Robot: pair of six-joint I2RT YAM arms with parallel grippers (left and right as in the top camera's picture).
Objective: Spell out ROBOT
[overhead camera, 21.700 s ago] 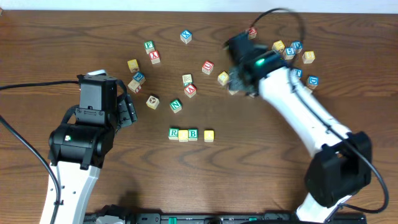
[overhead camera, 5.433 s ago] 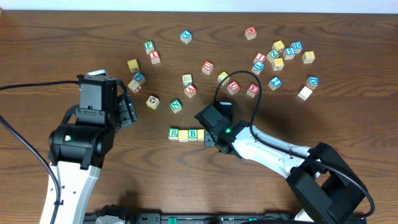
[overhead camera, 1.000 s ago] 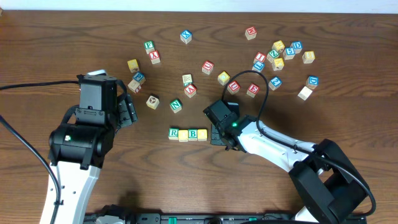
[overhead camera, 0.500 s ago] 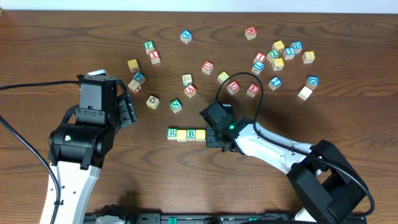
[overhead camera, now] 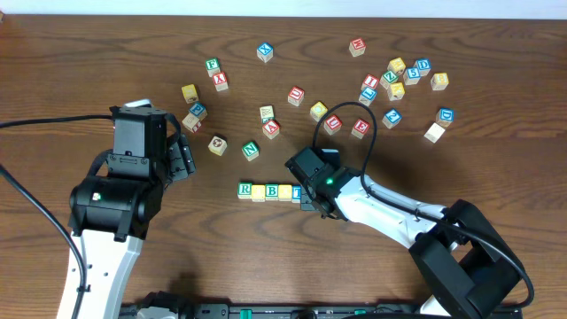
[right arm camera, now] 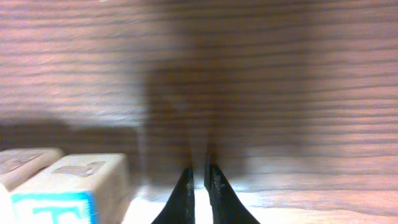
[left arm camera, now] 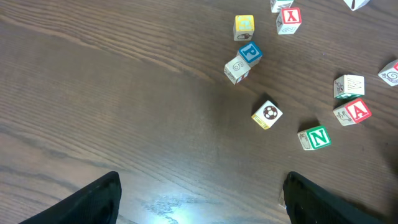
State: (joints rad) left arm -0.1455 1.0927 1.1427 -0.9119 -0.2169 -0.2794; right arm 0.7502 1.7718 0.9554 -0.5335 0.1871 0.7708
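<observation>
A row of cubes lies at mid-table: green-framed R (overhead camera: 245,189), a yellow-topped cube (overhead camera: 259,190), green-framed B (overhead camera: 273,190), a second yellow-topped cube (overhead camera: 285,191), and the blue-framed T (overhead camera: 297,192), half hidden under my right arm. My right gripper (overhead camera: 305,200) sits at the row's right end. In the right wrist view its fingers (right arm camera: 184,186) are shut with nothing between them (right arm camera: 199,177), low over the table, with the T cube (right arm camera: 62,186) just to their left. My left gripper (overhead camera: 188,159) hangs open and empty (left arm camera: 199,208) at the left.
A green N cube (overhead camera: 251,151) (left arm camera: 317,137) and a red A cube (overhead camera: 271,129) lie above the row. Several loose lettered cubes are scattered along the far side, with a cluster (overhead camera: 399,80) at the far right. The yellow cube (left arm camera: 267,114) lies ahead of the left gripper.
The row has shifted slightly to the left, and the blue T cube now shows at its right end. My right gripper has come down to the row's right end. The left arm has not moved.
</observation>
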